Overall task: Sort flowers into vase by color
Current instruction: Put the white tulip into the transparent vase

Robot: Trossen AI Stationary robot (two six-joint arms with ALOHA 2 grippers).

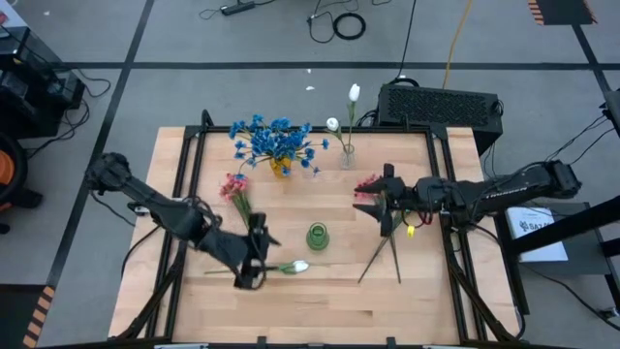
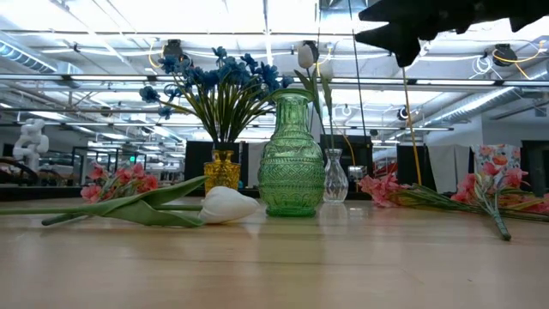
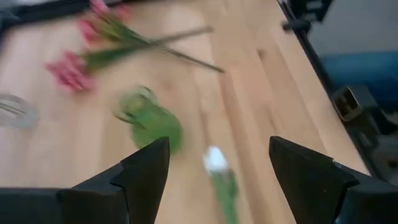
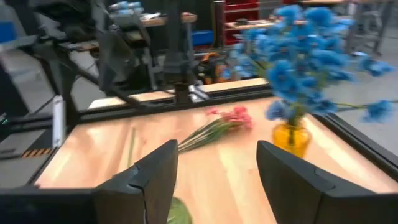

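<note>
Flowers are spread across my wooden table [image 1: 320, 301] and partly sorted. At the far side, blue flowers [image 1: 276, 141] stand in a small yellow vase [image 1: 280, 167]. Just to its right is a clear glass vase [image 1: 347, 155] with two white tulip buds [image 1: 355, 93] in it. A green glass vase [image 1: 317, 236] stands empty near the middle of the table.

One white tulip [image 1: 295, 267] lies flat on the wood, its bloom near the green vase and its stem running toward my left arm. A pink sprig [image 1: 233, 188] lies on the table left of centre, between the yellow vase and my left arm. More pink flowers [image 1: 369, 184] lie on the right side, their long stems fanning toward the near edge.

My left gripper [image 1: 254, 254] hovers over the stem of the fallen white tulip. In the left wrist view its two dark fingers [image 3: 146, 171] stand wide apart with nothing between them, the tulip bloom [image 3: 215, 159] below the gap.

My right gripper [image 1: 380, 202] is raised above the pink flowers on the right. The right wrist view shows its fingers [image 4: 158, 171] parted and holding nothing, looking across toward the blue flowers and the far pink sprig [image 4: 227, 118].
</note>
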